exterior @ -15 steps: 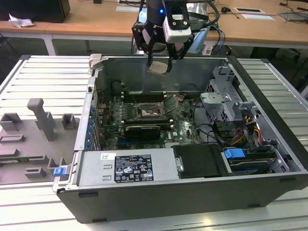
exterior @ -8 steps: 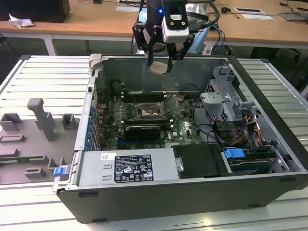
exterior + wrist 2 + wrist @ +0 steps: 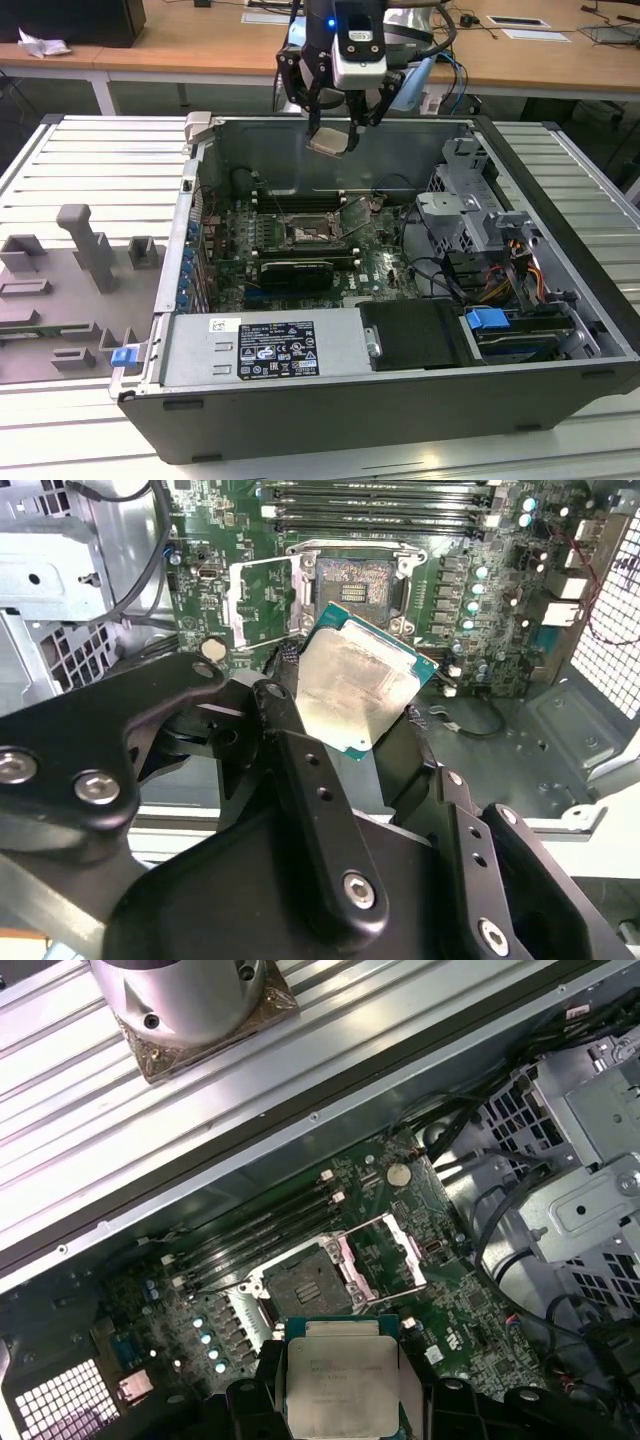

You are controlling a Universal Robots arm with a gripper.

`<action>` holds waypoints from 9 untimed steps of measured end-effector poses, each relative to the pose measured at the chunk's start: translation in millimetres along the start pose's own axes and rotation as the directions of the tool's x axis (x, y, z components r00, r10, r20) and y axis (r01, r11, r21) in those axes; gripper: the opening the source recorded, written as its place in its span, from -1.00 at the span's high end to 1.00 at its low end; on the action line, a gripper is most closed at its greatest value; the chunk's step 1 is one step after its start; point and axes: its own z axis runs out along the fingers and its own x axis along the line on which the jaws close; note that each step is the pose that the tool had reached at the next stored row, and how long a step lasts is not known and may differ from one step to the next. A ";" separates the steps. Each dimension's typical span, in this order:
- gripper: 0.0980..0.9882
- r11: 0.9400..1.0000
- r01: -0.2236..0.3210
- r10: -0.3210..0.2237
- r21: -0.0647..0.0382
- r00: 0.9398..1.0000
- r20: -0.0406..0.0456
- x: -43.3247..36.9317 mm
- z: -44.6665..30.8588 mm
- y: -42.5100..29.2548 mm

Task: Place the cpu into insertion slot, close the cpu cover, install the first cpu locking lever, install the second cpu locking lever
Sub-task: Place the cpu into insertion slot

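cpu (image 3: 355, 685) in pincer (image 3: 336, 132) above insertion slot (image 3: 350, 586)

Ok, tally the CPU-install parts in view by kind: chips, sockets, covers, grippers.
cpu: 1
insertion slot: 1
cpu cover: 1
gripper: 1
Total: 4

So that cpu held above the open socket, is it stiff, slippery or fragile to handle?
The cpu looks like a thin flat plate, so it is probably stiff and light. Its smooth metal lid shines, so it may slip in the claw, which grips it by its edges. The thin green border suggests it could be damaged if dropped onto the insertion slot.
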 end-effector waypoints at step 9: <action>0.00 0.998 -0.060 0.060 -0.001 0.998 0.005 0.0 0.1 0.0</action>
